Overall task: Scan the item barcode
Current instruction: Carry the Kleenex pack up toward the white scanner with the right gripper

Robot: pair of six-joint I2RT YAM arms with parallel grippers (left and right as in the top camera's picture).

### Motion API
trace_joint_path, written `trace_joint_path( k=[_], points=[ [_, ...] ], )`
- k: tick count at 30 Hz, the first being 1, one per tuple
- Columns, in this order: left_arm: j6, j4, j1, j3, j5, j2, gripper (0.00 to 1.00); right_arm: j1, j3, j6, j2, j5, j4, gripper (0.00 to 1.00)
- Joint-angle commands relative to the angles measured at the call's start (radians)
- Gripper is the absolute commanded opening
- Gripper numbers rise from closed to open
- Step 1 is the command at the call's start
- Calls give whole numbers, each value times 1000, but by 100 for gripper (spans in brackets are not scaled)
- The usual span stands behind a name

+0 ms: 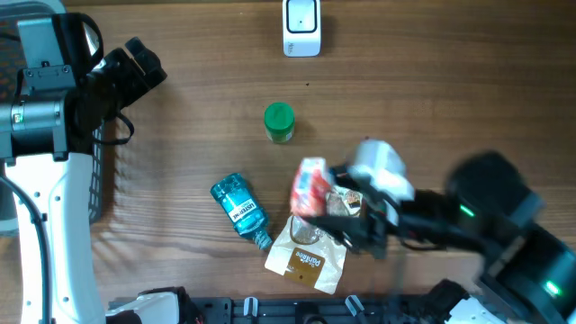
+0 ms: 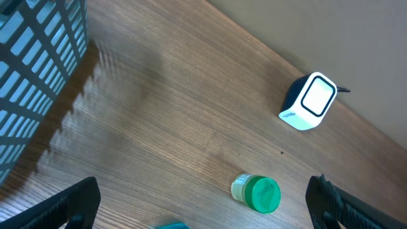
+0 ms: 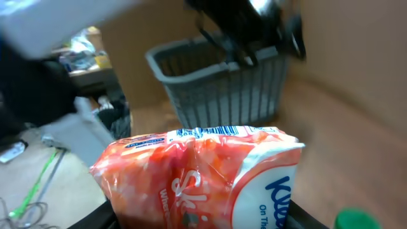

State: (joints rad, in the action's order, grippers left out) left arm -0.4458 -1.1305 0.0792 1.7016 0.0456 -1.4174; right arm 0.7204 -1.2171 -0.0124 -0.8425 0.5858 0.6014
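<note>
While the right jaws pinch the tissue pack (image 1: 310,187), the left jaws stand spread wide.
The pack juts ahead of the right jaws; the scanner (image 1: 301,27) stands well beyond them on the counter (image 1: 450,72), a green-capped jar (image 1: 279,121) between, a brown pouch (image 1: 308,256) just beside.

Wooden table (image 1: 432,99), scanner (image 1: 301,27), green-lidded jar (image 1: 279,122), blue bottle (image 1: 239,205), brown pouch (image 1: 307,258), basket (image 1: 101,180)

Black jointed arms (image 1: 432,220), white housings (image 1: 54,207) — green lights (image 1: 466,212), black cable (image 1: 29,209)
</note>
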Motion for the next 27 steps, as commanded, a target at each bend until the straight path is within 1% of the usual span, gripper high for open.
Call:
trace_joint_path(
  k=[1,4,9,15,18,21,24,26,27],
  points=[
    [13,-1,5,4,-14,-4,100,6,-2,-121,77,117,-6,56],
    [13,-1,5,4,-14,-4,100,6,-2,-143,95,119,-3,56],
    [13,-1,5,4,-14,-4,100,6,-2,-146,76,113,13,56],
    [13,-1,5,4,-14,-4,100,6,-2,-145,47,-3,3,56],
    [13,0,5,4,-14,-4,100,6,-2,-134,20,-90,-29,56],
    [13,0,5,4,-14,-4,100,6,-2,-134,-18,-128,-59,56],
    [13,-1,5,4,-14,-4,100,6,-2,-92,-58,-199,-88,56],
    [13,-1,5,4,-14,-4,100,6,-2,-87,-69,-205,-93,56],
    [13,-1,5,4,-14,-4,100,5,-2,-58,-70,-222,-97,56]
  ],
)
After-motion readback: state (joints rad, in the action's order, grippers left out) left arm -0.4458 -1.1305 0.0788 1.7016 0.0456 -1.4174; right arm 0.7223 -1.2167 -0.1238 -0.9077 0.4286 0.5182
